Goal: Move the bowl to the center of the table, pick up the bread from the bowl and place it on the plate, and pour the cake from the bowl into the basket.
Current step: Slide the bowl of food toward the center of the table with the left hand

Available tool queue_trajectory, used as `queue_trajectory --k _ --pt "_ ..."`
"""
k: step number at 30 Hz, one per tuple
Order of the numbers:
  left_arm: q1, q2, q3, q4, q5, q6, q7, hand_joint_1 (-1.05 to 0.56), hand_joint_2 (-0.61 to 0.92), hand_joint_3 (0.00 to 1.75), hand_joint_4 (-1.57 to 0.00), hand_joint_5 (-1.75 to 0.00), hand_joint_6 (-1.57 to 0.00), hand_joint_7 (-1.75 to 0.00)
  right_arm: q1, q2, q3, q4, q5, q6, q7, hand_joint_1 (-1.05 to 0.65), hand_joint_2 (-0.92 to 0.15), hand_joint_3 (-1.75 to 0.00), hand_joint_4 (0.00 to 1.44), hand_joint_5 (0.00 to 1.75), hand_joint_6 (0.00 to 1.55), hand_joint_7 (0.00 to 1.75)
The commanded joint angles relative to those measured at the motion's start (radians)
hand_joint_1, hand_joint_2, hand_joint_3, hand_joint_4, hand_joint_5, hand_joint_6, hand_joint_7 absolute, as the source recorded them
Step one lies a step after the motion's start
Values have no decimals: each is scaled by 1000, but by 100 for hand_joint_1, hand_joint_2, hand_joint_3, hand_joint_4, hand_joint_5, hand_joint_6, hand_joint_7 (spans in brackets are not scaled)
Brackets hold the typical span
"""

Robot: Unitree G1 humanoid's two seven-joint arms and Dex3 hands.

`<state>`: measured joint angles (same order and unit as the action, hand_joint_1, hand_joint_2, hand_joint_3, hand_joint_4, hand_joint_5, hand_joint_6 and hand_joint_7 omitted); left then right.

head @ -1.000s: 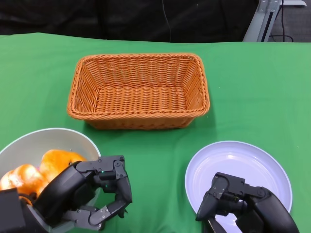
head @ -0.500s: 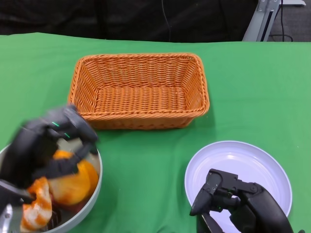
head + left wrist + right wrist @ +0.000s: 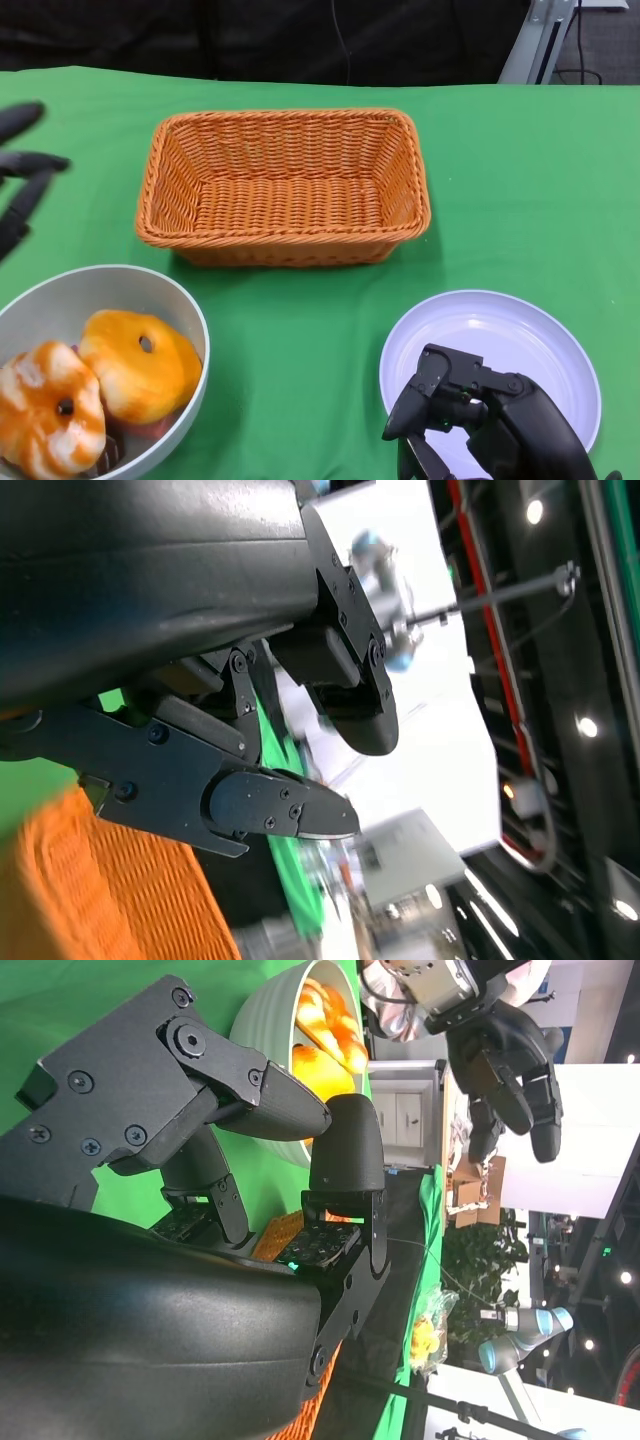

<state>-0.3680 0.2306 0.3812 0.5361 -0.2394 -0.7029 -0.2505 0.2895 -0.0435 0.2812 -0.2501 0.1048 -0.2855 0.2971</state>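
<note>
A grey bowl point(image 3: 180, 300) is seen at the near left corner of the counter point(image 3: 520, 190), which is covered in green cloth; the bowl is well off centre. 2 glazed orange ring-shaped pastries lie inside it, touching each other: one point(image 3: 140, 365) toward the middle of the bowl and one point(image 3: 50, 420) at the near left edge; which is the bread and which the cake cannot be told. An orange wicker basket point(image 3: 285, 185) is placed beyond the bowl, toward the middle of the counter, with nothing in it. A white plate point(image 3: 500, 340) is set at the near right, apart from both bowl and basket. The right robot hand point(image 3: 470, 420) is held over the near part of the plate with its fingers closed together, nothing gripped. The left robot hand point(image 3: 20, 165) is seen at the far left edge, above the cloth and apart from the bowl, fingers spread and holding nothing. Dark drapery and a metal stand point(image 3: 545, 35) are seen behind the counter.
</note>
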Motion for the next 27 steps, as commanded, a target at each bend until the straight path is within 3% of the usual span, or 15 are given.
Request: queue_trajectory --k 1,6,10,15,21,27 --pt "-46 70 28 125 54 -18 78 -59 92 25 -69 -67 -85 -9 -2 -3 -9 6 6 -3 -5 -27 -50 -107 75 166 73 140" --pt "-89 122 13 299 140 32 204 -54 92 29 -70 -47 -81 -2 -11 -2 -6 21 -2 -19 -4 -27 -51 -106 75 167 72 140" --pt "-100 139 -4 341 163 45 238 -51 92 33 -68 -36 -76 0 -11 -2 -4 19 -1 -8 -7 -28 -51 -104 76 165 74 139" --pt "-136 229 -89 451 319 266 399 -61 92 50 -50 -15 -61 0 -20 8 4 29 -7 -18 -14 -28 -52 -103 76 165 74 138" --pt "-169 276 -144 471 329 463 316 -65 92 65 -28 -1 -30 0 -24 11 7 32 -4 -22 -17 -29 -52 -101 76 164 75 136" --pt "-197 307 -203 480 336 640 201 -61 92 72 -25 -1 -28 0 -25 13 8 30 4 -15 -13 -29 -53 -100 76 165 75 136"
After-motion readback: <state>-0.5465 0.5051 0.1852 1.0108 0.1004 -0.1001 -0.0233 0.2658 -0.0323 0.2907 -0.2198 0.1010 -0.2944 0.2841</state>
